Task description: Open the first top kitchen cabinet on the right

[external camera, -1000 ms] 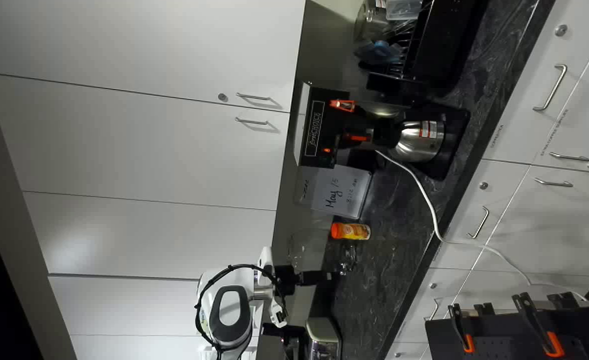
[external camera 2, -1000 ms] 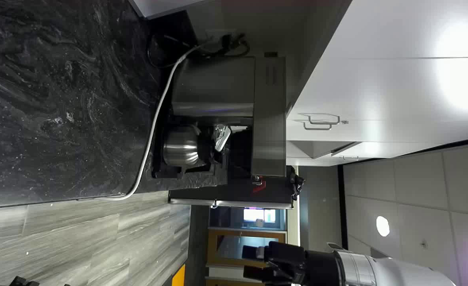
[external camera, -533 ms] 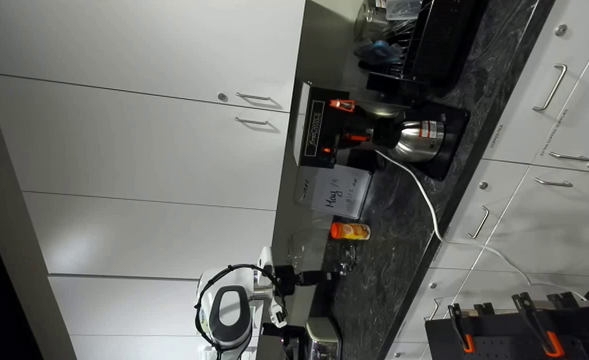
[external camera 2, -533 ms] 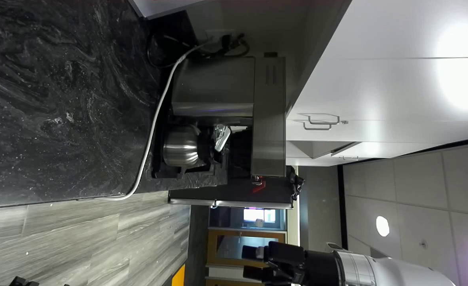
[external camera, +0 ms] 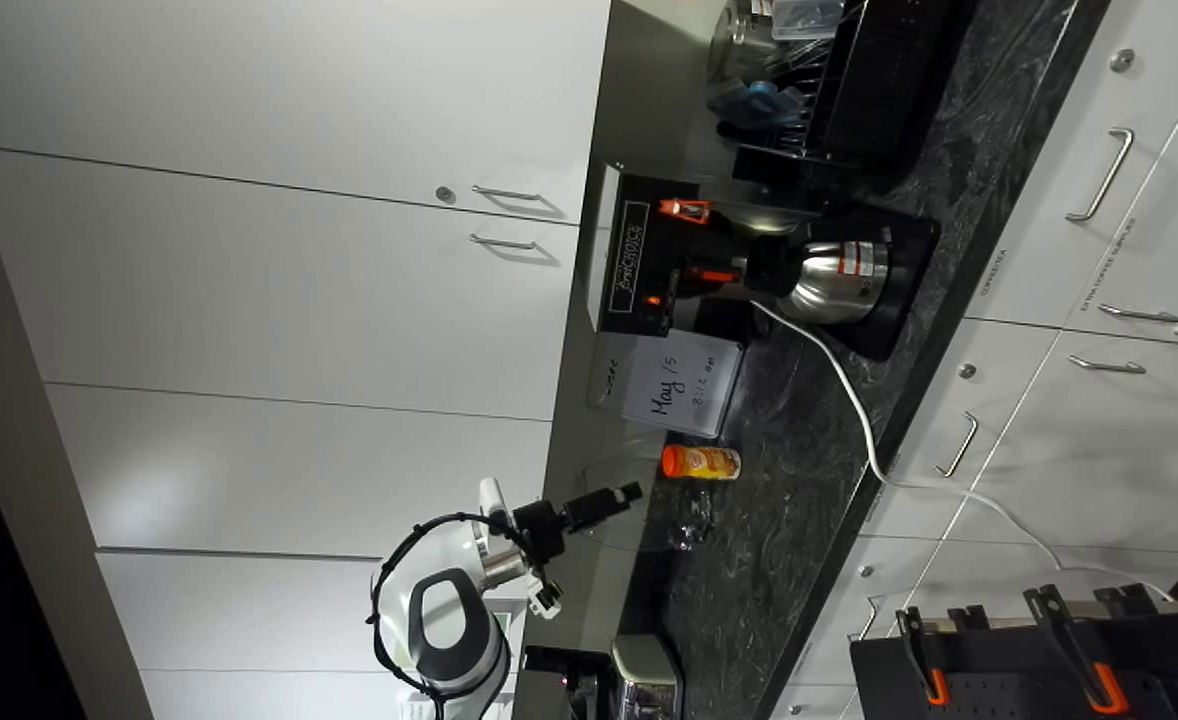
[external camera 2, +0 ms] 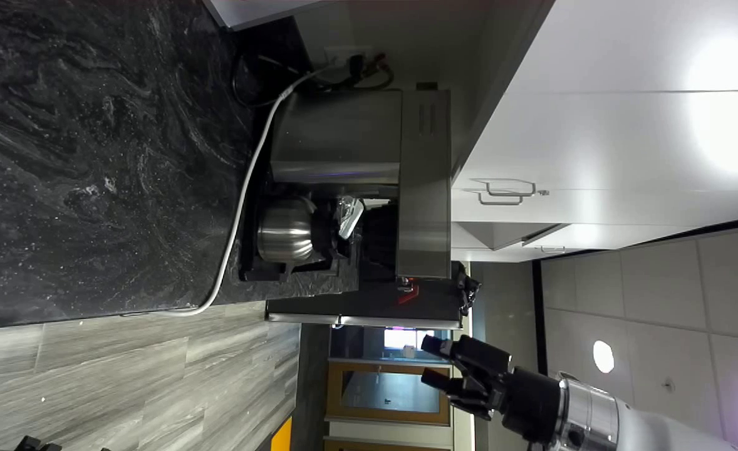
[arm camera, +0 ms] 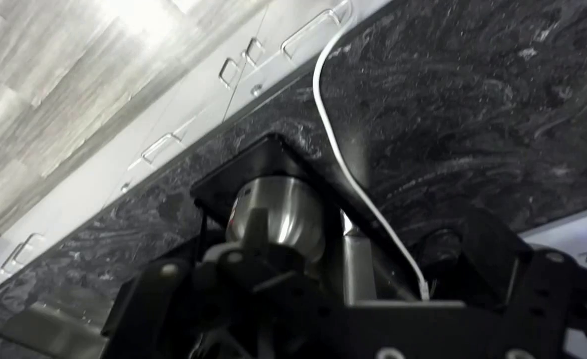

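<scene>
Apparently the approach is in hand: the jaws stand wide and empty, well apart from the paired handles (external camera: 502, 243) of the closed upper cabinet (external camera: 299, 250) above the coffee maker (external camera: 644, 262). Next should come lining up on one handle and gripping it.

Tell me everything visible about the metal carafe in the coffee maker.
The carafe has a shiny, steel-like rounded body narrowing to a black top, with a red and white label on its side. It stands upright on the black base of the coffee maker, beneath the machine's upper part. The open gripper is apart from it. Whether it holds coffee cannot be seen.
</scene>
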Tool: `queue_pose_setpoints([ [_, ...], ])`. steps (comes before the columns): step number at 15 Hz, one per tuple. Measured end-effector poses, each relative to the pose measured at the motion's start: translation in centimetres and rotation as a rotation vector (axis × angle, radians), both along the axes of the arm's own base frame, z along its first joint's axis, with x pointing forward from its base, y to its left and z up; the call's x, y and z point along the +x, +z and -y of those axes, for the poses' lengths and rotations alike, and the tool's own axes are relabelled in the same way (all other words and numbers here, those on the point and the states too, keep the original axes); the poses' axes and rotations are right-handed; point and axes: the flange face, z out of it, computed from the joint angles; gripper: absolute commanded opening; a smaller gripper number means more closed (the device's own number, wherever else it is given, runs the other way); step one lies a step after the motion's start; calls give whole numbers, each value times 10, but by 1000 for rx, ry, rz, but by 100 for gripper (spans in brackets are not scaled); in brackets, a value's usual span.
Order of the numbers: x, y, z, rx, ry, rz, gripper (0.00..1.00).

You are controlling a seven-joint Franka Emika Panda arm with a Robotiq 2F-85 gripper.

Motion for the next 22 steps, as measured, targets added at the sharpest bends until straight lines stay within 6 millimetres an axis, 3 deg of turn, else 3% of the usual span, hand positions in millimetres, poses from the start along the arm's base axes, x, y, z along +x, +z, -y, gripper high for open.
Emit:
queue_pose_setpoints([
  [13,41,135,11,-102,-249,640,100],
  [22,42,134,10,-104,-251,641,100],
])
